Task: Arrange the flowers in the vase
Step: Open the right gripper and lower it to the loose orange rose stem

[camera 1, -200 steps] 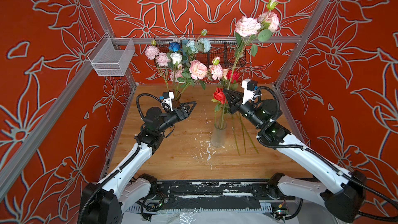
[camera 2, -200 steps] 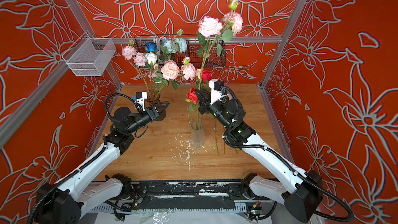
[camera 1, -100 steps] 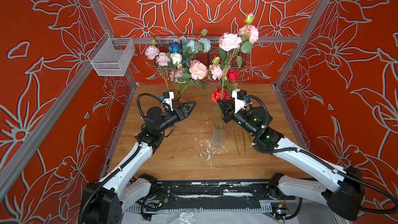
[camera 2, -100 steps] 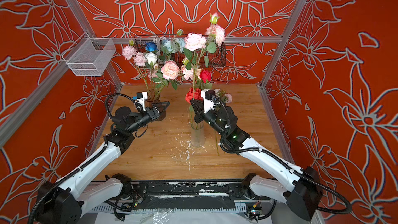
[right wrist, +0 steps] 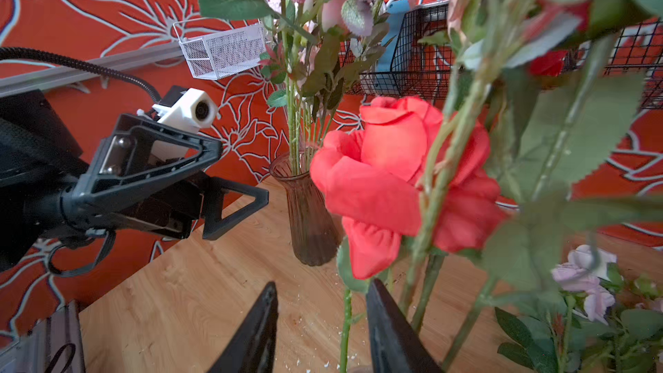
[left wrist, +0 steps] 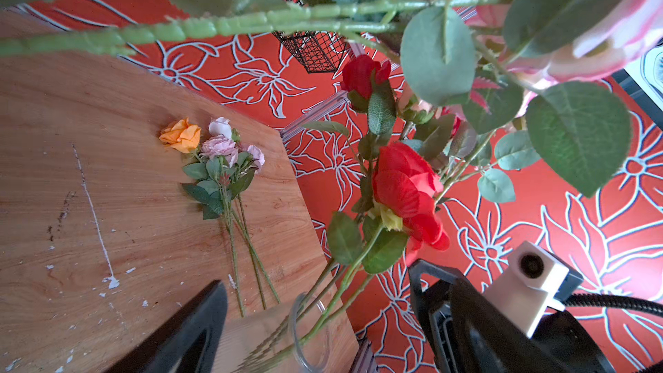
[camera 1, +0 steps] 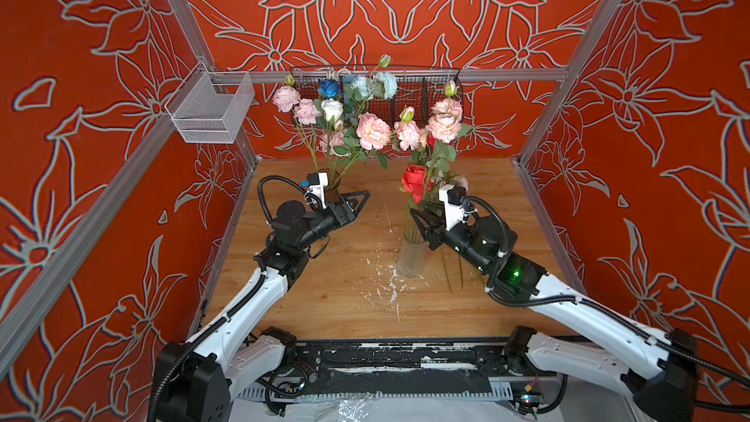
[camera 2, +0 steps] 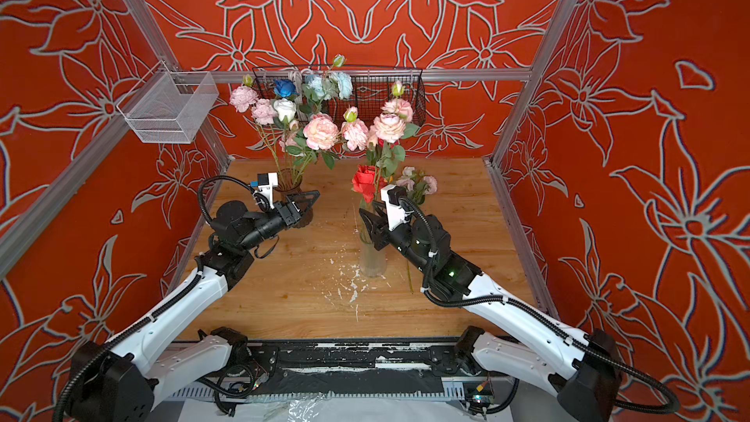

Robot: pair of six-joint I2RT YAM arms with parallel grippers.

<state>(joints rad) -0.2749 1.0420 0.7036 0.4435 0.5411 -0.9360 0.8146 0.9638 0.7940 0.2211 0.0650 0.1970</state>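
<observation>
Pink rose [camera 1: 444,127] has sunk into clear vase [camera 1: 410,255] under right gripper [camera 1: 418,219], jaws partly apart around its stem, seemingly the release step; next calls for a clean, unsnagged retreat.

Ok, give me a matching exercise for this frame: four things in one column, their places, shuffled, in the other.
1 clear vase
2 brown vase
3 orange rose
4 white mesh basket

A lying flat on the table
B hung on the wall rail
C standing at the right tool, holding the red rose
D standing by the left tool, holding the big mixed bunch

Pairs: 1-C, 2-D, 3-A, 4-B.
</observation>
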